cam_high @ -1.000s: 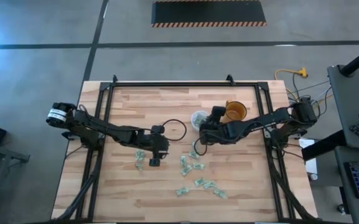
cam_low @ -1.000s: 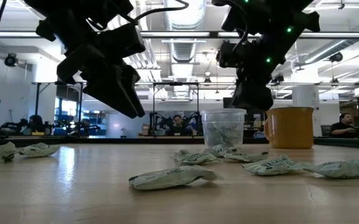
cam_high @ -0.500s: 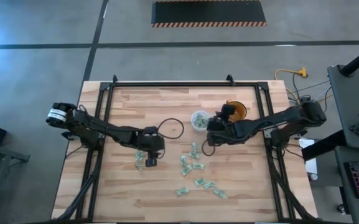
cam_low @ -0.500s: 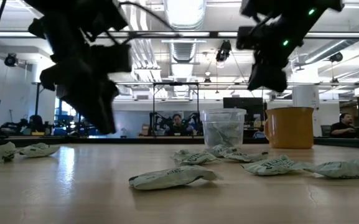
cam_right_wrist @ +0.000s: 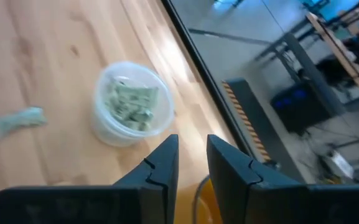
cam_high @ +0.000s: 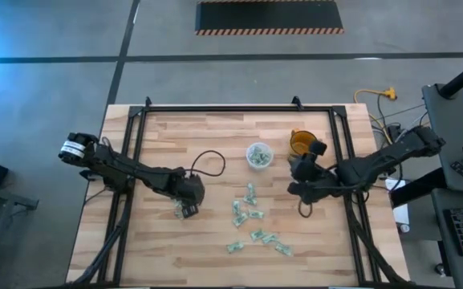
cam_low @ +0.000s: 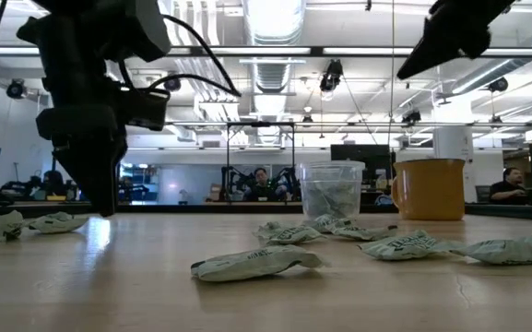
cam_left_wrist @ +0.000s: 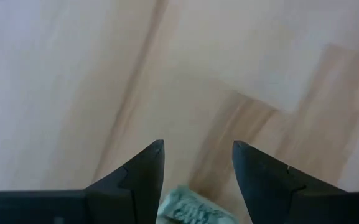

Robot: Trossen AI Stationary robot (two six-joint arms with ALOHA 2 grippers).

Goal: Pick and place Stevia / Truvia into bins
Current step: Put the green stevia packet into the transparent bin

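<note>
Currently the left hand (cam_high: pixel 188 210) is held low over the wooden worktop (cam_high: pixel 215 132), its fingers (cam_left_wrist: pixel 145 171) spread with a clear gap and nothing gripped. One green-and-white sachet (cam_left_wrist: pixel 188 208) is seen just below and between the fingertips in the left wrist view; it is not clamped. The right hand (cam_high: pixel 293 160) is raised above the worktop's right side, near the orange cup (cam_high: pixel 301 142); its fingers (cam_right_wrist: pixel 160 168) are separated by a narrow gap and nothing is seen between them. The clear plastic cup (cam_high: pixel 257 155) stands just beside the orange cup and holds several sachets. Loose sachets (cam_high: pixel 251 217) are scattered at centre, with two more (cam_low: pixel 35 222) lying near the left hand.
</note>
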